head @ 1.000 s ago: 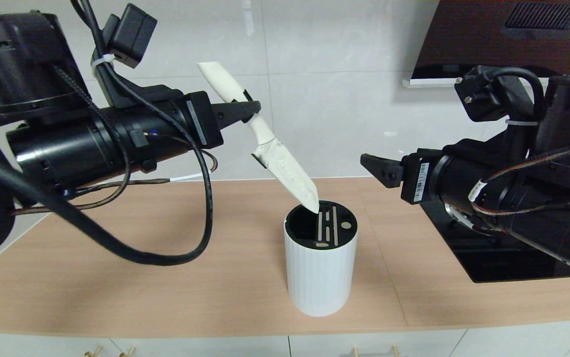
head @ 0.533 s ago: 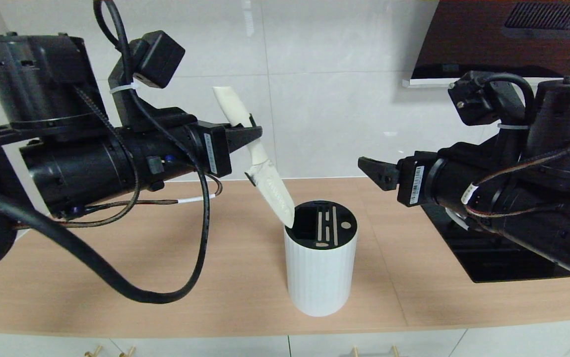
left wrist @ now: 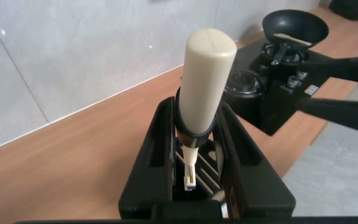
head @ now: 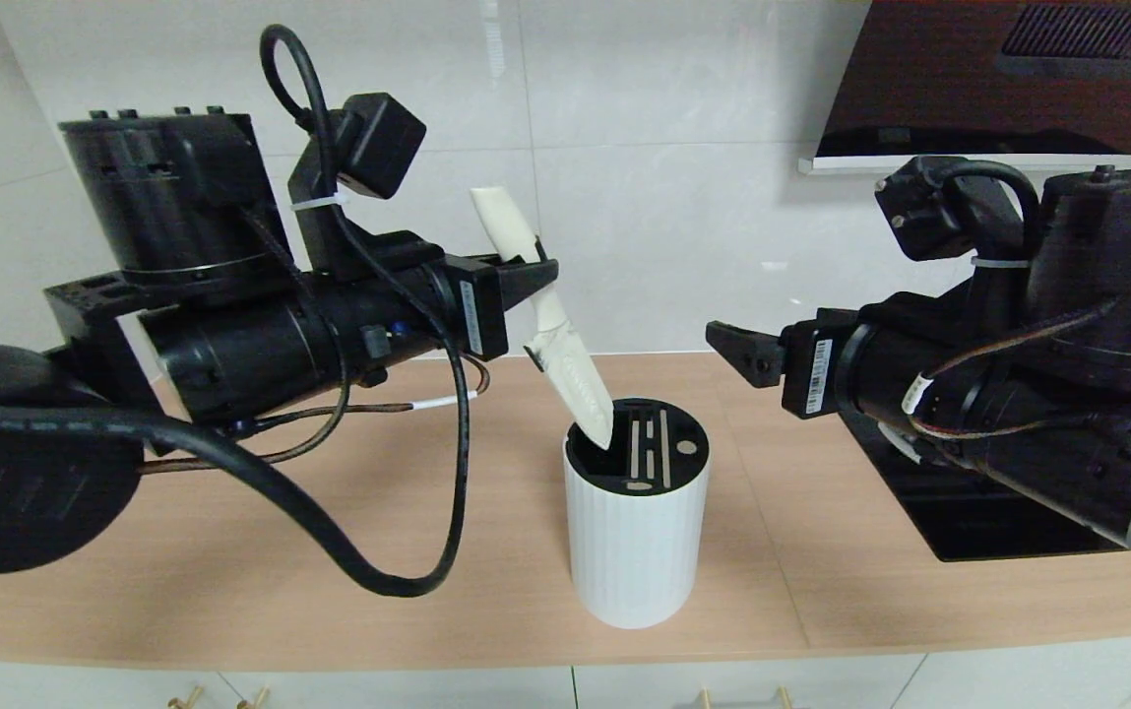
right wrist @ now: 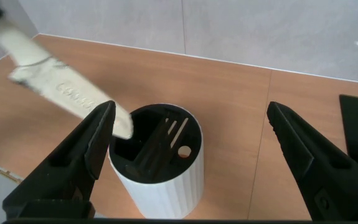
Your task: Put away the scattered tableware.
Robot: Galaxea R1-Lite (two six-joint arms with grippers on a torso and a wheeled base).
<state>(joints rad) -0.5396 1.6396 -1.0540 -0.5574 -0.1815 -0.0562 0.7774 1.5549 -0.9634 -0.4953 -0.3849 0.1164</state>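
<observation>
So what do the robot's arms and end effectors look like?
Both arms are thick black cylinders. The left arm trails a looping black cable and thin brown wires; the right arm has thin wires too. Each carries a boxy black camera, a white zip tie and a white barcode label. The left end effector and right end effector have black tapering fingers.

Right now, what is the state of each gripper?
Left gripper: closed on the white knife.
Right gripper: open, holding nothing.
</observation>
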